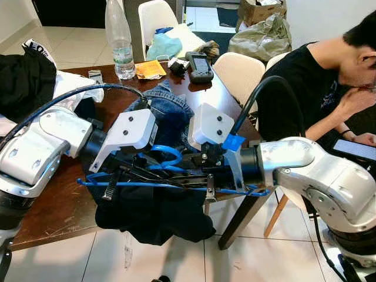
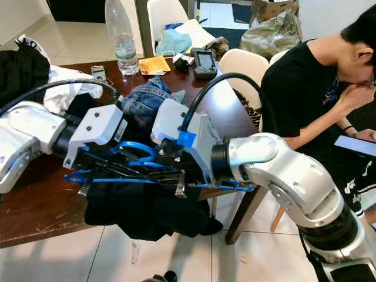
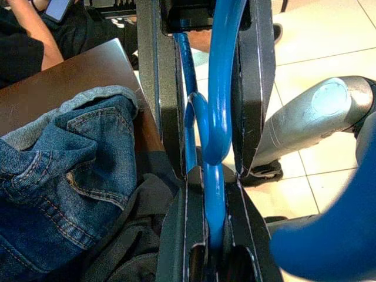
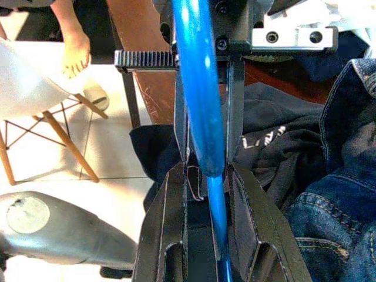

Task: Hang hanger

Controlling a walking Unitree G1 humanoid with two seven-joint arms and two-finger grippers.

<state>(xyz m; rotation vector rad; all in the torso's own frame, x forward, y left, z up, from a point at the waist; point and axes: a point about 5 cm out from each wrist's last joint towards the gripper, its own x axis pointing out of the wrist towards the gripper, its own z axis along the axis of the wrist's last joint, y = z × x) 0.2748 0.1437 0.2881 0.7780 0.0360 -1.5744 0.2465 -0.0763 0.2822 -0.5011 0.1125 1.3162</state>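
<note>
Hanger (image 1: 170,183): blue, smooth plastic, curved hook and long straight bar, held level at the counter's near edge, above a black garment (image 1: 153,214) draping off it. Left gripper (image 3: 211,176) and right gripper (image 4: 205,176): black fingers, the left's pinching the hanger, the right's open around it. Counter (image 1: 53,205): dark scuffed wood. Jeans (image 3: 70,170): stitched blue denim, crumpled. Plastic bottle (image 1: 119,41): clear, upright. Person (image 1: 317,88): seated, black shirt. Right wrist view adds a white chair (image 4: 35,94).

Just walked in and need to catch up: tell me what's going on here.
The robot holds a blue hanger in front of it with the left gripper, the right gripper open around it. Below it, dark clothes and jeans spill over the wooden table edge. A person sits at the table's right. Nothing is hung yet.
</note>
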